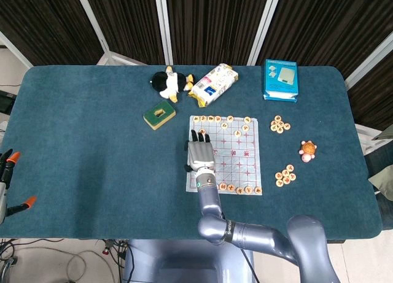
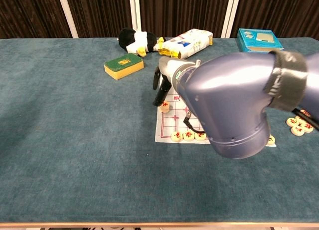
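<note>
Head view: the right hand [image 1: 200,155] hangs over the left edge of the chess board [image 1: 242,153], just below the middle of the frame, fingers pointing toward the upper edge and held apart, with nothing visibly between them. A row of round chess pieces [image 1: 221,118] lines the board's upper edge, another its lower edge, probably a set-up for play. Two loose clusters of pieces lie on the blue counter [image 1: 92,142] right of the board, beside a small turtle toy [image 1: 307,149]. Above the board sit a green sponge [image 1: 159,115], a plush penguin [image 1: 168,83], a snack bag [image 1: 212,84] and a blue box [image 1: 280,80]. The left hand shows at the far left edge of the frame.

Chest view: the right hand [image 2: 167,83] points down, dark fingertips just above a lone piece [image 2: 164,108] at the board's left edge; whether they touch it, I cannot tell. The arm hides much of the board.
</note>
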`<state>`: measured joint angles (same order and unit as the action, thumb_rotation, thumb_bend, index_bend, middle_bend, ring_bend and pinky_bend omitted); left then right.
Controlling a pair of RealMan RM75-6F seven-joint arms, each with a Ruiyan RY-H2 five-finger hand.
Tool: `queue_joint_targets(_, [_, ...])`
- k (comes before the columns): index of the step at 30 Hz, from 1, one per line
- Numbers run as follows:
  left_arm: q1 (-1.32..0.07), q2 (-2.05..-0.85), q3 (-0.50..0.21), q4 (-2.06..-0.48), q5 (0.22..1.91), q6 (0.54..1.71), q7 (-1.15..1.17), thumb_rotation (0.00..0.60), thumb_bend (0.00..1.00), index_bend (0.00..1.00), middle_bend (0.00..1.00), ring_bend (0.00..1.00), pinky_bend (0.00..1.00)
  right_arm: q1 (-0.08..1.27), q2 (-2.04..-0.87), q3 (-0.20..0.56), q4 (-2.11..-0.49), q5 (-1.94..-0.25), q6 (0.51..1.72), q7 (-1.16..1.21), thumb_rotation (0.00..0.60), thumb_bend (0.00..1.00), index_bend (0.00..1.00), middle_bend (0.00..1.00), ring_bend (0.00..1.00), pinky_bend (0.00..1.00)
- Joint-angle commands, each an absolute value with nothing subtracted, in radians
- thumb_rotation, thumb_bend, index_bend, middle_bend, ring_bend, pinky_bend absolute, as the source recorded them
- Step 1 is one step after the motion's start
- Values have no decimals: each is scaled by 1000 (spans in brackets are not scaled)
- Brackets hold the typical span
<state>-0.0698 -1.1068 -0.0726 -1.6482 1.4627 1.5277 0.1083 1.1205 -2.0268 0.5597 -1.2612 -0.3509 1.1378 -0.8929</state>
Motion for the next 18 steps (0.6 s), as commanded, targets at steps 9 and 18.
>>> queue_joint_targets(9, [-67, -1108, -69, -1652, 1476, 1537, 108, 600, 47, 0, 0, 0, 51, 891, -1605, 539, -1822, -437, 1201, -810, 600, 335, 209, 0, 3, 23])
queue_joint_targets(18, [-67, -1117, -77, -1644, 1471, 1547, 109, 600, 48, 0, 0, 0, 51, 550, -1216, 363, -2035, -892, 1087, -512, 600, 335, 178, 0, 3, 23])
